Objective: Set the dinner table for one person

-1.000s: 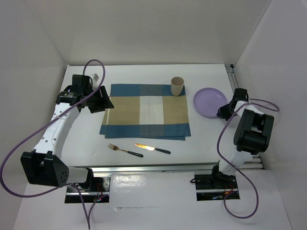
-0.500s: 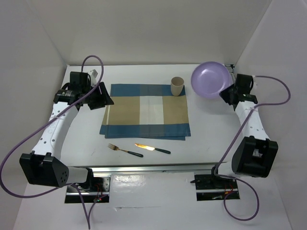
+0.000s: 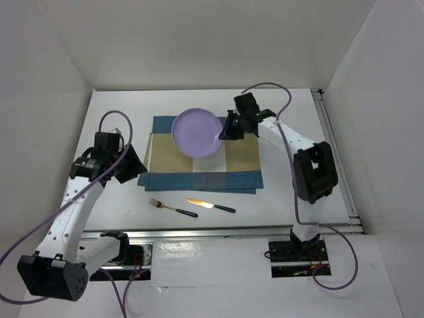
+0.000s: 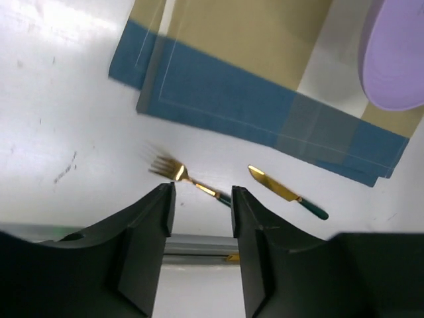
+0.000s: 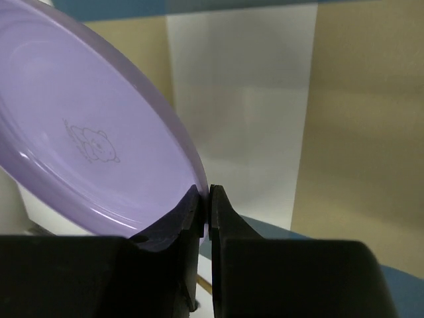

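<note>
dinner table (image 3: 291, 192) under both: right tool (image 5: 205, 197) pinches purple plate (image 3: 195, 132), left tool (image 4: 202, 192) open.

lilac plate (image 3: 197, 132), blue-and-tan checked placemat (image 3: 199, 179)

Your right arm reaches in over the placemat (image 3: 242, 159), right gripper (image 5: 207, 199) pinched tight on the plate (image 3: 195, 132) rim. Your left gripper (image 4: 202, 195) hangs just off the placemat's left edge, jaws parted.

Checked placemat (image 3: 238, 177), purple plate (image 3: 197, 132), fork (image 3: 165, 206), knife (image 3: 211, 205)
</note>
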Motion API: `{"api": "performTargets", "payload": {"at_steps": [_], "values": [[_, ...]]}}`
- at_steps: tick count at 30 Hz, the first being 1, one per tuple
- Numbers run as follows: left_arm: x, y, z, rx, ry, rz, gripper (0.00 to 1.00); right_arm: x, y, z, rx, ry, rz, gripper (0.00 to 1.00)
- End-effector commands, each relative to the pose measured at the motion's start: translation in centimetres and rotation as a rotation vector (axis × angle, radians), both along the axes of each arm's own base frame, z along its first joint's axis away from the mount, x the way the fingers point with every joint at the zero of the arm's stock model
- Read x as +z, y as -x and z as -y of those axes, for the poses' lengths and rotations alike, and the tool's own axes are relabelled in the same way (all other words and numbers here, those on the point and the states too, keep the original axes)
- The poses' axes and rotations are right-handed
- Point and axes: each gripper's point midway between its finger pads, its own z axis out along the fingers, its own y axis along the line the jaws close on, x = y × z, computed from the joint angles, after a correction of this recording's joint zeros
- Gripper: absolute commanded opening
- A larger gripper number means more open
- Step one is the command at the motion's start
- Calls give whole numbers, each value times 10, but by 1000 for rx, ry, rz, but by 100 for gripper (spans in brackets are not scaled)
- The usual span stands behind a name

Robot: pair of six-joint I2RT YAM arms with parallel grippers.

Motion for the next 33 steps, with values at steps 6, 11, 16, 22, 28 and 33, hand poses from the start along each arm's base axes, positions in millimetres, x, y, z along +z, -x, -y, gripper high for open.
{"api": "performTargets", "payload": {"at_steps": [6,11,16,22,28,33], "values": [[-56,46,25,52,113,-185,56,-53,-4,-21,46,90,-136,0],[-80,63,46,19,154,-262,60,-74,-2,-17,6,106,-180,1],[-93,67,69,-24,130,-309,70,-85,-5,-18,6,117,-202,33],[-104,71,98,-90,60,-367,74,-58,-2,-15,0,126,-144,70],[-111,73,125,-117,29,-392,70,-18,24,1,-11,130,-70,71],[-120,65,135,-85,29,-390,67,-3,47,22,-41,157,-48,71]]}}
